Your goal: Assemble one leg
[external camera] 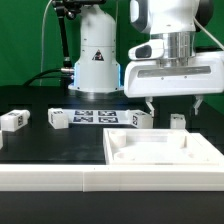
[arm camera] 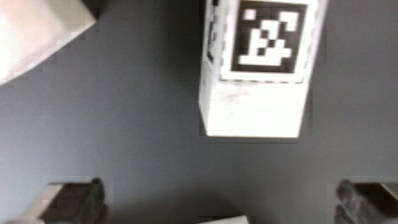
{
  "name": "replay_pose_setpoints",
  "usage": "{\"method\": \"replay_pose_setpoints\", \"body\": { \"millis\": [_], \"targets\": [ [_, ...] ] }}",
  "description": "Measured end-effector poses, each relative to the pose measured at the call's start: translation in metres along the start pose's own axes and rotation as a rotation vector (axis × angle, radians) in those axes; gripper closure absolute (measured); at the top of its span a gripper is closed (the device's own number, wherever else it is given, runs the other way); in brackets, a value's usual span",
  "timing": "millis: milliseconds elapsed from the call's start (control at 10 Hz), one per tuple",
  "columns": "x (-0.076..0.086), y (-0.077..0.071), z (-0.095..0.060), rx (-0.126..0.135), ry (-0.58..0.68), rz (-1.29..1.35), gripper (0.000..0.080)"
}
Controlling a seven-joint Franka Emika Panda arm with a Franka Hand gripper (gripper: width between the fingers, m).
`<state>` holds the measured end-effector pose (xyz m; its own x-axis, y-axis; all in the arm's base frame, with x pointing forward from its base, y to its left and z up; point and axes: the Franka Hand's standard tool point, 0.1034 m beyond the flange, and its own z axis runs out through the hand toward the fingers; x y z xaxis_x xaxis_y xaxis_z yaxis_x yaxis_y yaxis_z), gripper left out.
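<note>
Nearest lay the white panel [external camera: 160,150], no leg fitted that I could see. Two loose legs [external camera: 12,120] sat at the exterior view's left, then the marker board [external camera: 95,117]. My fingers [external camera: 150,104] hung wide and empty above the surface [external camera: 30,140]; the leg [arm camera: 258,70] lay ungrasped just ahead of them. Grasping, carrying and fitting were all left, I judged.

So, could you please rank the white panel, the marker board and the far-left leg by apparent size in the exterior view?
1. white panel, largest, though it also lies nearest the camera.
2. marker board.
3. leg, clearly smallest.
</note>
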<state>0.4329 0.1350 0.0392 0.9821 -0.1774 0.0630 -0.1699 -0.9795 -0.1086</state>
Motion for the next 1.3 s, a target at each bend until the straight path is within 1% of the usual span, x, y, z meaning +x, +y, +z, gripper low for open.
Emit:
{"method": "replay_pose_setpoints", "body": {
  "millis": [300,400,500,600,700,800,1100,1200,1300],
  "targets": [
    [0.000,0.000,0.000,-0.003,-0.014,-0.018,0.0151],
    [-0.004,-0.001,0.002,-0.007,-0.034,-0.022,0.0151],
    [-0.010,-0.002,0.003,-0.026,-0.121,-0.022,0.0151],
    [-0.008,-0.003,0.002,-0.037,-0.202,-0.031,0.0151],
    [-0.006,-0.003,0.002,-0.044,-0.257,-0.029,0.0151],
    [-0.008,-0.002,0.001,-0.054,-0.344,-0.037,0.0151],
    [-0.004,-0.001,0.000,-0.065,-0.522,-0.039,0.0151],
    [-0.007,-0.003,-0.001,-0.073,-0.612,-0.041,0.0151],
    [-0.005,-0.005,0.001,-0.078,-0.691,-0.037,0.0151]
  ]
}}
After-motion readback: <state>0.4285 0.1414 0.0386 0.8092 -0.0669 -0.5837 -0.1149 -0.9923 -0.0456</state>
